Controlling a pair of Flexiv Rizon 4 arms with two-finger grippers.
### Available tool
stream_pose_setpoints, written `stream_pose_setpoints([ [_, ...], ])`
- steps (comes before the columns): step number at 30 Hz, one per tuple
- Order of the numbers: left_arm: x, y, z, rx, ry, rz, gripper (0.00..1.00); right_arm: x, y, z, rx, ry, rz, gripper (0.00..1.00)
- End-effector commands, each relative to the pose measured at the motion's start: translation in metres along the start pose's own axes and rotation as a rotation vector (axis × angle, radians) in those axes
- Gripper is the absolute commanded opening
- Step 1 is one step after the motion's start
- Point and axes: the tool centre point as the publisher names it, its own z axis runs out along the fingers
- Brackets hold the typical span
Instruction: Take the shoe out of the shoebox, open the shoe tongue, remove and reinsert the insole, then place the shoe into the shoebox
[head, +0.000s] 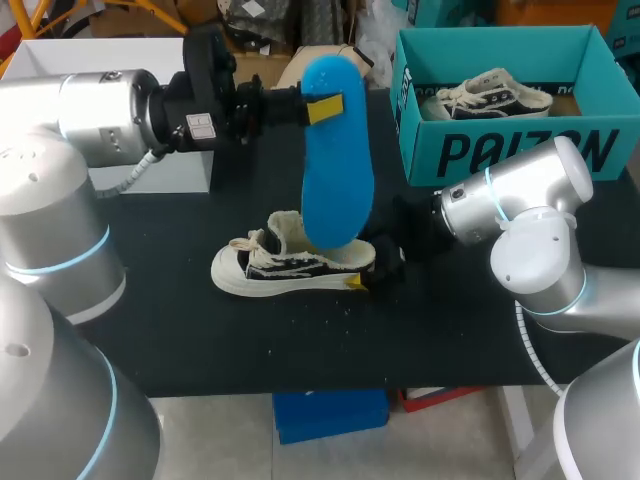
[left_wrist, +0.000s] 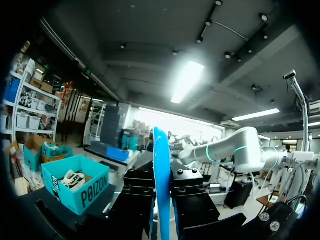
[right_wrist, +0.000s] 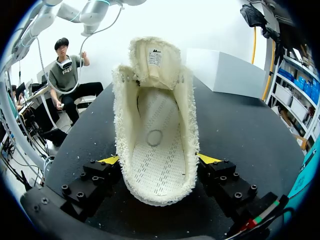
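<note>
A blue insole (head: 337, 165) hangs upright over the table, and my left gripper (head: 322, 108) is shut on its upper part. In the left wrist view the insole (left_wrist: 161, 165) shows edge-on between the black fingers of that gripper (left_wrist: 161, 210). Below it a cream and black shoe (head: 290, 262) lies on the black table, toe to the left. My right gripper (head: 362, 278) is shut on its heel. In the right wrist view the shoe (right_wrist: 155, 140) lies between the yellow fingertips (right_wrist: 109, 160), tongue folded forward and the footbed bare.
A teal shoebox (head: 500, 150) with a second shoe (head: 490, 97) inside stands at the back right, also seen as the teal shoebox (left_wrist: 80, 192) in the left wrist view. A white box (head: 70, 55) sits at the back left. Bare table lies in front of the shoe.
</note>
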Motion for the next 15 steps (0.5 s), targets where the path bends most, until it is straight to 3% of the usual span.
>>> stream_pose_setpoints([
  [1,0.005,0.001,0.003,0.003,-0.014,-0.001,0.0,-0.002,-0.005,0.002,0.002,-0.001,0.002,0.0],
  [5,0.005,0.001,0.003,0.003,-0.014,-0.001,0.0,-0.002,-0.003,0.0,0.022,-0.003,-0.007,0.0],
  [6,0.005,0.001,0.003,0.003,-0.014,-0.001,0.0,-0.002,-0.003,-0.003,0.029,-0.004,-0.013,0.17],
  [7,0.005,0.001,0.003,0.003,-0.014,-0.001,0.0,-0.002,-0.002,-0.006,0.032,-0.007,-0.017,0.42],
  [8,0.005,0.001,0.003,0.003,-0.014,-0.001,0.0,-0.002,0.0,-0.009,0.032,-0.012,-0.018,1.0],
  [15,0.005,0.001,0.003,0.003,-0.014,-0.001,0.0,-0.006,0.009,-0.026,0.125,-0.036,-0.057,1.0],
])
